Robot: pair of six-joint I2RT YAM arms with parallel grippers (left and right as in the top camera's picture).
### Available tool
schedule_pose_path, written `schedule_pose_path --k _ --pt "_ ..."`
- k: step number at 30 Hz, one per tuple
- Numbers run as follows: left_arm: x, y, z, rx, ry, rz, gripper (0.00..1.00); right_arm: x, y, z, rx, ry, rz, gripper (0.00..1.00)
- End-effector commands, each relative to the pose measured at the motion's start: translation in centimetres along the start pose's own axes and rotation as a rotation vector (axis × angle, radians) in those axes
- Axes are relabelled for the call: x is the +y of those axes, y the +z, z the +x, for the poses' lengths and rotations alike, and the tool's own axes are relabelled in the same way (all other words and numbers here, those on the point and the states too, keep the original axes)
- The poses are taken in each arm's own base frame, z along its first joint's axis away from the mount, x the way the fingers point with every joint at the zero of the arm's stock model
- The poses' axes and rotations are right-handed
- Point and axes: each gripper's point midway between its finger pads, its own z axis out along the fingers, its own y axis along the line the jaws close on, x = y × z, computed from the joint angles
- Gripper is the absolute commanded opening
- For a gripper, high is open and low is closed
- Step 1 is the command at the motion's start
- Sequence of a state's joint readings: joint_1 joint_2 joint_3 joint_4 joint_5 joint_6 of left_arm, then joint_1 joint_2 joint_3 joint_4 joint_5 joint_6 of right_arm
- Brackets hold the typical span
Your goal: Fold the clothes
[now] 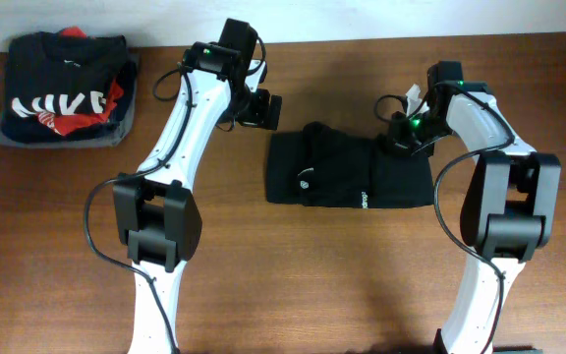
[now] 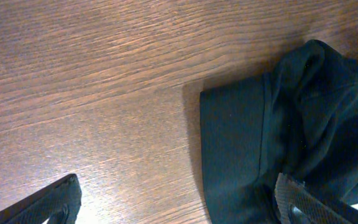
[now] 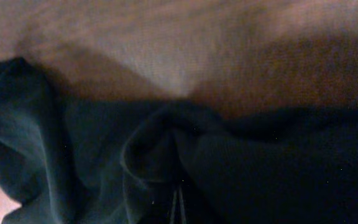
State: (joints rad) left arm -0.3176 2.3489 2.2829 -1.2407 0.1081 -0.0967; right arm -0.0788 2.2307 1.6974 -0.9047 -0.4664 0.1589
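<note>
Two grippers flank the clothes (image 1: 347, 175), which lie partly folded mid-tabletop (image 1: 67, 246). My right gripper (image 1: 401, 141) pinches a bunched fold at the garment's 1 o'clock corner, while my left gripper (image 1: 263, 110) hangs spread by its 11 o'clock corner. Pulling with one side alone could drag the whole bundle askew and spoil the fold.

Table (image 1: 293, 295), near half: bare wood, open between the arm bases. Centre: black garment (image 1: 347, 177), low and flat. Its left edge: left arm (image 1: 180, 128) slanting alongside, bare wood between. Its right end: right arm (image 1: 475, 118) overhanging. Far strip behind the garment: bare wood, open. Far-left corner: folded stack (image 1: 62, 88) (well apart from garment).
</note>
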Motion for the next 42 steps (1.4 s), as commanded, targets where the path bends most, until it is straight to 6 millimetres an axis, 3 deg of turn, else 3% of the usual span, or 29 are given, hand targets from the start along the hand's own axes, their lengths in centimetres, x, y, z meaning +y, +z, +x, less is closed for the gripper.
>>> schedule_pose_path --k 1,7,14,18,22,30,38,42 --pt "0.4 0.7 0.3 0.017 0.009 -0.003 0.99 0.1 0.8 -0.2 -0.005 0.023 -0.021 0.04" --pt "0.4 0.7 0.3 0.018 0.009 -0.003 0.99 0.9 -1.0 -1.4 -0.054 0.032 -0.029 0.04" --pt "0.4 0.7 0.3 0.018 0.009 -0.003 0.99 3.1 -5.8 -1.6 -0.082 0.003 -0.015 0.04" --pt "0.4 0.7 0.3 0.018 0.009 -0.003 0.99 3.4 -8.3 -1.2 -0.084 -0.028 0.028 0.04" --pt "0.4 0.7 0.3 0.017 0.009 -0.003 0.99 2.6 -9.0 0.3 -0.028 -0.01 0.055 0.05" --pt "0.4 0.7 0.3 0.017 0.009 -0.003 0.99 0.9 -6.8 4.2 0.124 -0.016 0.07 0.07" --pt "0.4 0.7 0.3 0.018 0.009 -0.003 0.99 -1.7 -2.5 5.8 0.135 -0.002 0.062 0.08" --pt "0.4 0.7 0.3 0.018 0.008 -0.003 0.99 -2.2 -1.1 6.4 0.121 -0.021 -0.062 0.08"
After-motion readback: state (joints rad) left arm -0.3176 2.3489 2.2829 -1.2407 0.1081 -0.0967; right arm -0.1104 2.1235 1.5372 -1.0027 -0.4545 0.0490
